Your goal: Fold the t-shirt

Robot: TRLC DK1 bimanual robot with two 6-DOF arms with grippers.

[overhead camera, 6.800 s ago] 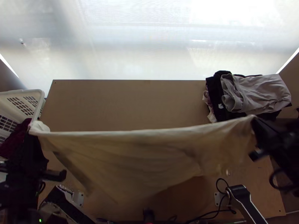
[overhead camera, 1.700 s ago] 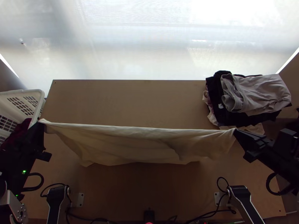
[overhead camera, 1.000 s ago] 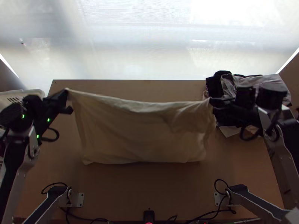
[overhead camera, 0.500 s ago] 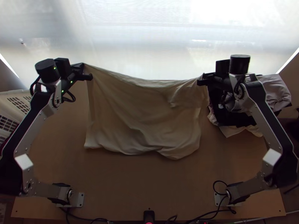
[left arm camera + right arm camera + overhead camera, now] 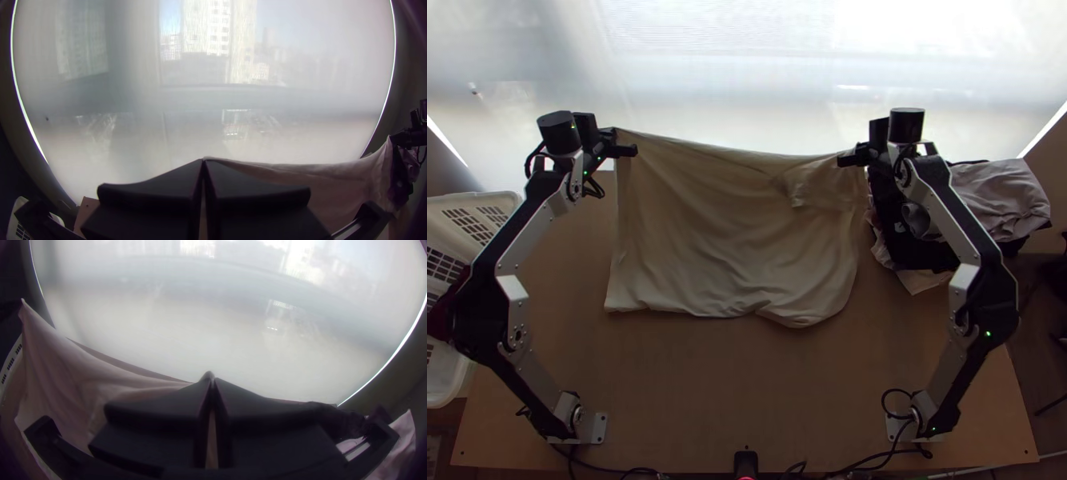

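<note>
1. The cream t-shirt [image 5: 735, 240] was held stretched between the left gripper [image 5: 613, 132] and the right gripper [image 5: 857, 150], and its wrinkled cloth was spread from them toward the arms' bases.
2. By the left gripper, one far corner was pinched in closed fingers.
3. By the right gripper, the other was pinched likewise.
4. Just outward of the right gripper, a clothes stack [image 5: 995, 196] was placed.
5. Outward from the left gripper, a white basket [image 5: 463, 198] was seen.
</note>
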